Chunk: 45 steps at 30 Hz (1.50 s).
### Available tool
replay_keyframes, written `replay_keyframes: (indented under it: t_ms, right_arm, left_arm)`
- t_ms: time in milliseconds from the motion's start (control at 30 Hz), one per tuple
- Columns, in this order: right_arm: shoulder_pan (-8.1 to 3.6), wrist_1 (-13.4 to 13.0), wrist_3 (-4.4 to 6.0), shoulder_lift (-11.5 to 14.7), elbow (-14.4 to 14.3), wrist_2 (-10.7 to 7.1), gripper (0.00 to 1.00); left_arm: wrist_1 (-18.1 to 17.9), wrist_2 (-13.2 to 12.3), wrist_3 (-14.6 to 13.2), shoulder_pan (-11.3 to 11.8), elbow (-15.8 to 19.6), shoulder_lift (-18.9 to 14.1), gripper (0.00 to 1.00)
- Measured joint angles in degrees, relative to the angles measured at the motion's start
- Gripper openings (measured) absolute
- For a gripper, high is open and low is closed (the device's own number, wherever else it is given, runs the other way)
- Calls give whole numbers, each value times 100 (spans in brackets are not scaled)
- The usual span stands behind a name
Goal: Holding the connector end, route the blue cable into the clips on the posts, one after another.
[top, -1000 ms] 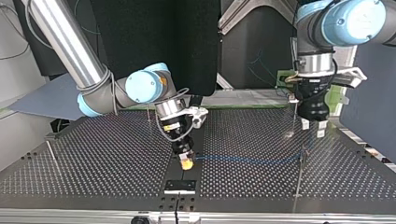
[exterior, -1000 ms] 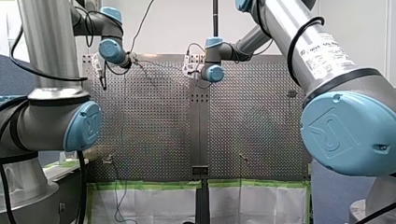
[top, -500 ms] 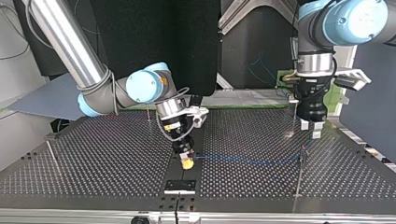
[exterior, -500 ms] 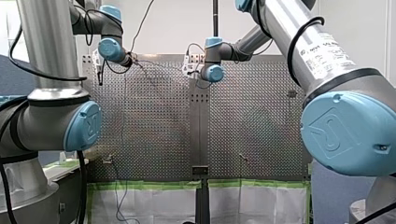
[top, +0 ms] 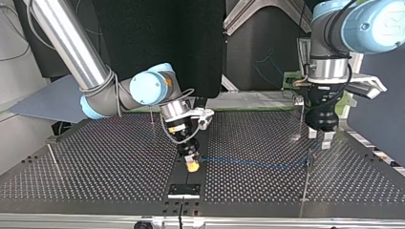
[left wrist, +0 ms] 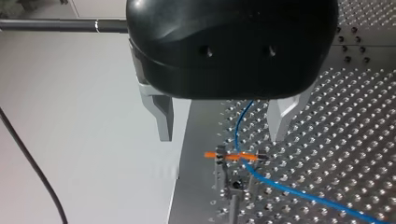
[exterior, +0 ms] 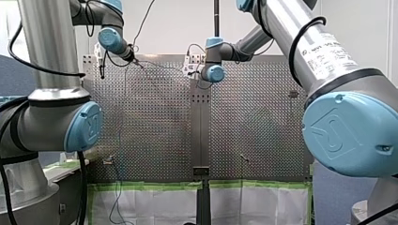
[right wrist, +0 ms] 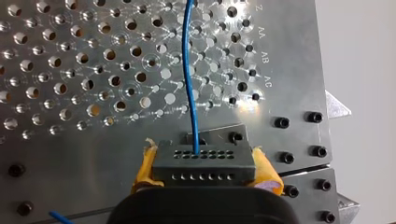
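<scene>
My right gripper (top: 191, 164) is shut on the black connector (right wrist: 204, 161), gripped between its yellow pads (right wrist: 265, 171), low over the table near the top view's middle. From the connector the blue cable (top: 253, 163) runs across to a thin post (top: 308, 167) at the top view's right. In the left wrist view the cable (left wrist: 289, 191) passes through the orange clip (left wrist: 232, 156) on that post's top. My left gripper (left wrist: 222, 123) hangs above the clip, metal fingers (left wrist: 161, 116) open and holding nothing. It stands just behind the post in the top view (top: 321, 138).
More thin posts stand on the perforated table: one at the back right (top: 302, 112), one at the back middle (top: 152, 114) and one at the left (top: 51, 152) of the top view. A black block (top: 184, 190) sits on the table's near edge below the connector.
My left gripper has moved a little closer to the clip post, still open. My right gripper has barely moved with the connector.
</scene>
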<state>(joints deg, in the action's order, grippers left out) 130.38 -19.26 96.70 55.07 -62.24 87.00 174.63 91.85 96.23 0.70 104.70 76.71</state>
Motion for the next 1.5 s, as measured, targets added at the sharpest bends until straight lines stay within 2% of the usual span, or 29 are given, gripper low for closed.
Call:
replay_keyframes:
  t_ms: [667, 1233, 1500]
  right_arm:
    - [15, 34, 10, -3, 2, -6, 0]
    - [19, 60, 18, -8, -1, -6, 0]
    - [43, 85, -10, -8, -1, -5, 0]
  left_arm:
    - [72, 42, 174, -58, -13, 100, 98]
    - [61, 77, 176, -167, -13, 100, 98]
    - [55, -186, -41, -227, -13, 164, 98]
